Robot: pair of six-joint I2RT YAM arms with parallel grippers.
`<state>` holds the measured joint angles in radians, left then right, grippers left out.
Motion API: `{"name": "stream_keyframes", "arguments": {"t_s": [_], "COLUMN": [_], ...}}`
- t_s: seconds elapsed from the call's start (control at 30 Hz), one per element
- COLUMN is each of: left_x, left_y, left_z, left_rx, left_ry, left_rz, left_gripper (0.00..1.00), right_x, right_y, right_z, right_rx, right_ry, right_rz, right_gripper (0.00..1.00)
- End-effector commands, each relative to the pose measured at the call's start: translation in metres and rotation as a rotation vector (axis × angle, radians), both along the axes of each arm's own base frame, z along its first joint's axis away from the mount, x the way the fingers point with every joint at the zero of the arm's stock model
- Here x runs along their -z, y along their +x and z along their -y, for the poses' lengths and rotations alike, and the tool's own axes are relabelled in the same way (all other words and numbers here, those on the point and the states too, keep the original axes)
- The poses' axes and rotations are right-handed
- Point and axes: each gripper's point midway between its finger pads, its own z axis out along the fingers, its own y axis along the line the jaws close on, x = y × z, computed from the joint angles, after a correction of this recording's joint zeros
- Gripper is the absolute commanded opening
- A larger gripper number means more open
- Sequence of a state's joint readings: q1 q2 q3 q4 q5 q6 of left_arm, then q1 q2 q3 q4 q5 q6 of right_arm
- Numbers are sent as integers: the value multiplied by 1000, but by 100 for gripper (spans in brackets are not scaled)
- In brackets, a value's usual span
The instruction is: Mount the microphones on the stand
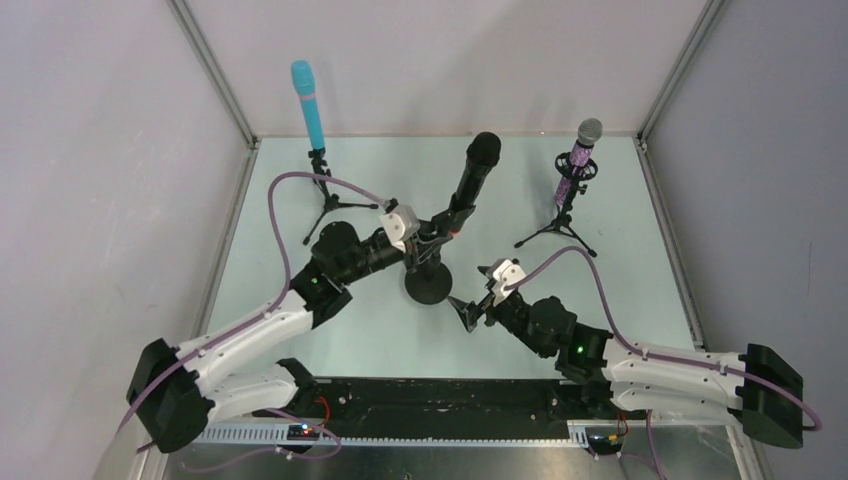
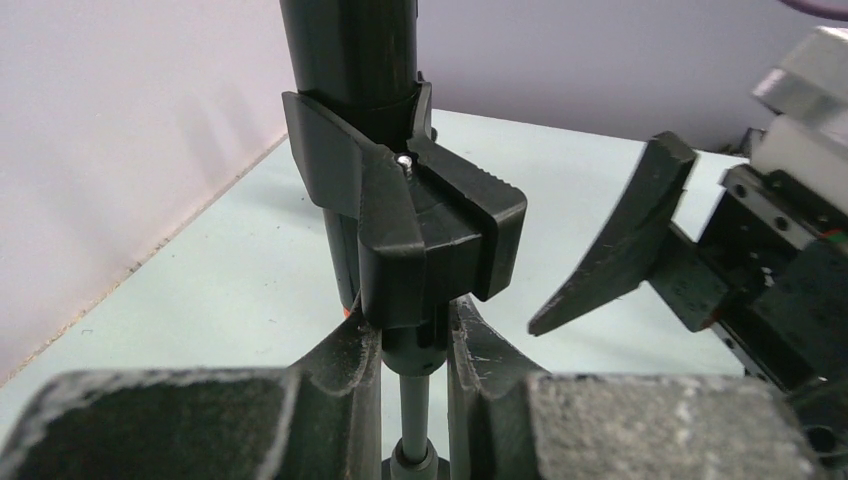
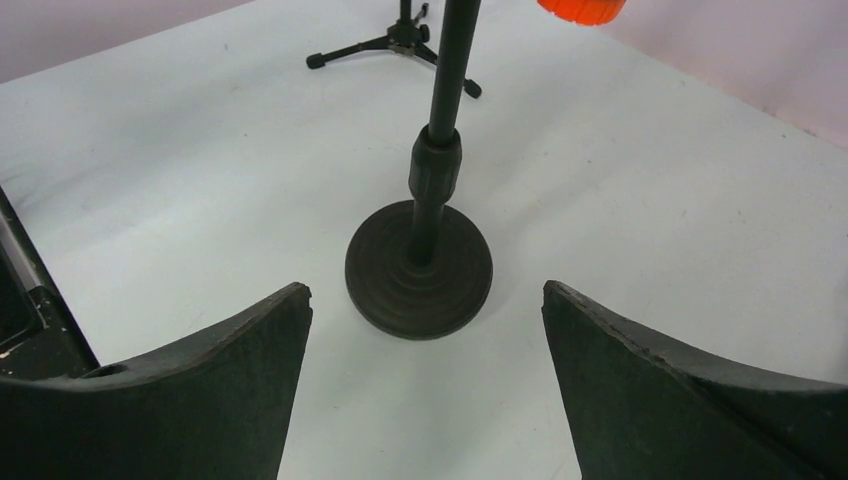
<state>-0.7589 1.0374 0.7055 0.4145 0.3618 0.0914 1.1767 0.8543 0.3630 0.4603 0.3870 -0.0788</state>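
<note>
The left pincer [image 2: 415, 340] is closed around the stand pole [image 2: 414, 412] beneath the clipped black microphone [image 1: 477, 170]; the right pincer [image 3: 425, 288] is held wide open near the base [image 3: 385, 285].

The location is a robotics laboratory test cell. The work surface is a pale green table [image 1: 390, 340], enclosed on three sides by plain white wall panels [image 1: 100, 150] set between bare aluminium frame posts [image 1: 215, 70]. Two robot arms, the left arm [image 1: 250, 325] and the right arm [image 1: 660, 372], are bolted to a black mounting rail [image 1: 430, 395] at the near edge of the table. Purple cables [image 1: 279, 225] run exposed along each arm. A slotted white cable duct [image 1: 250, 435] with loose wiring and small circuit boards lies in front of the rail. The items on the table are three microphones [image 1: 308, 100] held on stands [image 1: 430, 285], arranged as test props.
</note>
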Motion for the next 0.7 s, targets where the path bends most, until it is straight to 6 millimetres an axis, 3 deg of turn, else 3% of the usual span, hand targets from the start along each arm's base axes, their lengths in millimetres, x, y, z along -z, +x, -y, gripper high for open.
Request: {"name": "stream_keyframes", "arguments": {"t_s": [0.0, 0.23, 0.43, 0.67], "left_x": [-103, -103, -112, -109], "left_y": [10, 44, 70, 104], "left_z": [-2, 7, 11, 17], "left_rx": [-2, -8, -15, -18], "left_ry": [-240, -293, -349, -369], "left_rz": [244, 236, 242, 218], "left_gripper": [0, 0, 0, 0], "right_x": [1, 19, 20, 24], "right_y": [3, 8, 7, 8], "right_z": [14, 36, 47, 53], "right_rx": [32, 94, 107, 121], "right_ry": [17, 29, 83, 93], "right_rz": [-13, -31, -21, -21], "right_gripper": [90, 91, 91, 91]}}
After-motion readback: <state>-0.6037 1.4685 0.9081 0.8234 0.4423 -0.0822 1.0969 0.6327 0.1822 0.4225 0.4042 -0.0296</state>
